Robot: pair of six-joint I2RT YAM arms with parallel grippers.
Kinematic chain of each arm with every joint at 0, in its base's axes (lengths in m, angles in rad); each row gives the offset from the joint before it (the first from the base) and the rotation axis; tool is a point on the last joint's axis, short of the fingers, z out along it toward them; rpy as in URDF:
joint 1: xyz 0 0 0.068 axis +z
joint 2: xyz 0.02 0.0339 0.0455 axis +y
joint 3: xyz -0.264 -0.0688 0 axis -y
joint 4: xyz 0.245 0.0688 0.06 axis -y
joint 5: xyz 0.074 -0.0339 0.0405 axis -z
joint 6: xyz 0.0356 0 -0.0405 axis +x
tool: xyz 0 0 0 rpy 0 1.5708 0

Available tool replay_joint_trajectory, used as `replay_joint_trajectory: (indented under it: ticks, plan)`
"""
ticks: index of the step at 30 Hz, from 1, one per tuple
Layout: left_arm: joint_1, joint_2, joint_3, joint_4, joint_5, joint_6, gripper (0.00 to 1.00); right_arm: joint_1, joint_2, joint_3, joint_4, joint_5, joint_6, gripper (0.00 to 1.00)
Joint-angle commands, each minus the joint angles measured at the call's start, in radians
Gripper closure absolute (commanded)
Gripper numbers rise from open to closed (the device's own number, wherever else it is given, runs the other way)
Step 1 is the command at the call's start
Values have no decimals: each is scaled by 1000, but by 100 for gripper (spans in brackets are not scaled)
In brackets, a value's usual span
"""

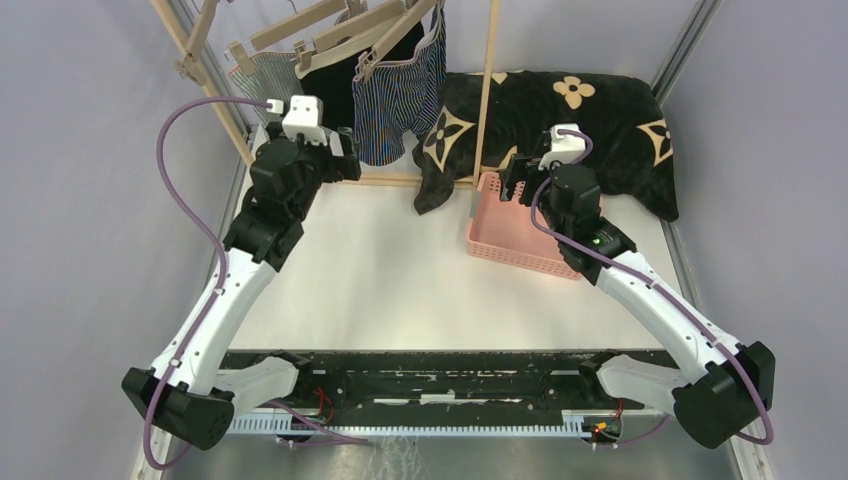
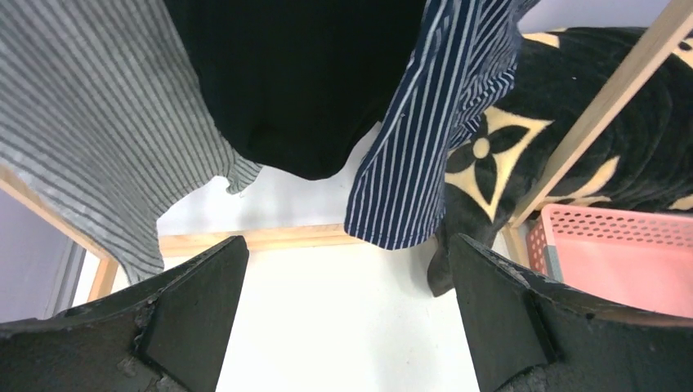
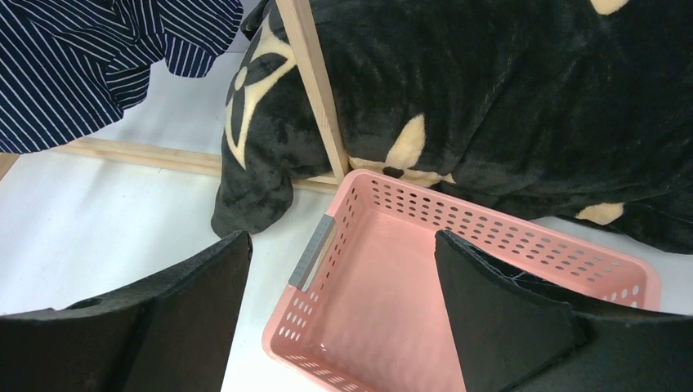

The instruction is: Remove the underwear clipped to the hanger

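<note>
Lining up first pull | left gripper (image 2: 347,314) wide, empty, under navy shorts (image 2: 433,114) | right gripper (image 3: 343,306) wide above basket (image 3: 523,238) | next: rise, pinch hem, tug down

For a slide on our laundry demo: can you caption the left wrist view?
Open left gripper faces three hanging boxers: grey striped pair, black pair, navy striped pair.

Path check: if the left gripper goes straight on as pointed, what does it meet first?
Probably the black boxer shorts, hanging centred ahead of the left gripper; the navy striped pair hangs just right. Depth unclear.
</note>
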Motion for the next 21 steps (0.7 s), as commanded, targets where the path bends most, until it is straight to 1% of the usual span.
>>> replay_joint_trajectory:
  ticks: [1,4,7,10,13,15,19,21]
  plan:
    - [-4,22,168,-67,80,71,1,2,-18,2,40,14,-5,9]
    - [-3,61,280,-126,51,90,1,2,-28,0,37,11,-3,9]
    - [-4,78,331,-173,20,105,1,3,-42,-8,43,14,-4,9]
    - [-4,63,291,-173,21,105,1,2,-47,-14,45,16,-7,9]
    - [-4,39,233,-130,18,106,1,3,-43,-9,45,1,-9,9]
    - [-4,34,230,-100,7,117,1,3,-40,-3,41,-4,-10,9]
    - [-4,79,351,-97,-44,152,1,2,-45,-4,32,1,-13,9]
    - [-4,125,458,-140,-53,179,1,2,-52,-9,30,5,-16,9]
